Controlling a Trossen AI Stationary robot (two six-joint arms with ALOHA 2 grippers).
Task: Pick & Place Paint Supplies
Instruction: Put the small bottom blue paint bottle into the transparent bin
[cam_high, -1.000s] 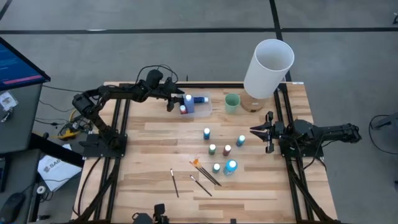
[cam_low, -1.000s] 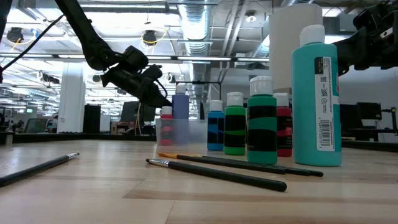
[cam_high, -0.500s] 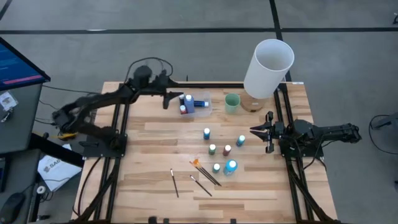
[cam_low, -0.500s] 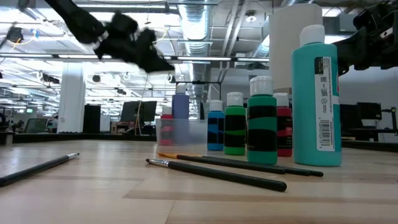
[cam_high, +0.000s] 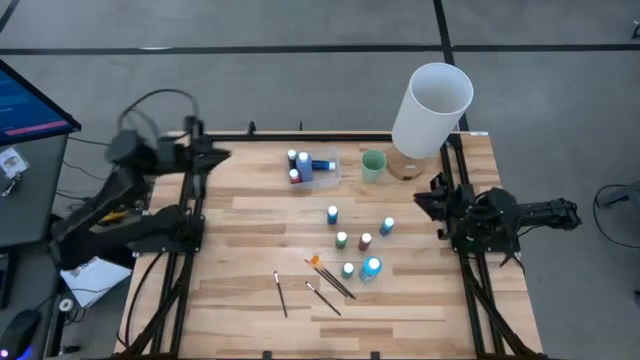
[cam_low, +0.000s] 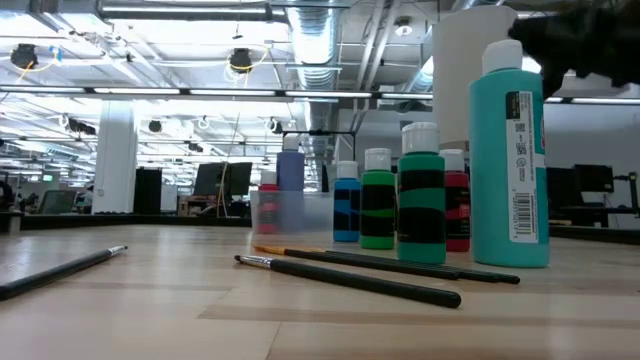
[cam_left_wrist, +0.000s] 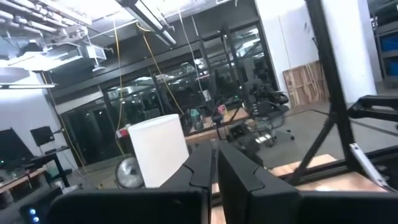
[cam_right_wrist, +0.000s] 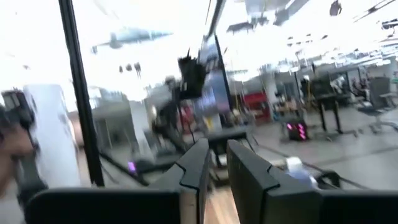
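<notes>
Left tool (cam_high: 203, 158) shut at table's left edge, right tool (cam_high: 432, 196) — slightly open

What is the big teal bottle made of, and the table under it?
The teal bottle looks like smooth plastic with a slight sheen, a pale cap and a printed paper label. The table looks like pale wood planks: grain lines and board seams show, with a matte finish.

One camera looks straight down on the whole surface (cam_high: 260, 215). Another sits at surface height, very near the teal bottle (cam_low: 508, 155), facing the room. Both share the bottles. Wrist cameras face outward into the room.
</notes>
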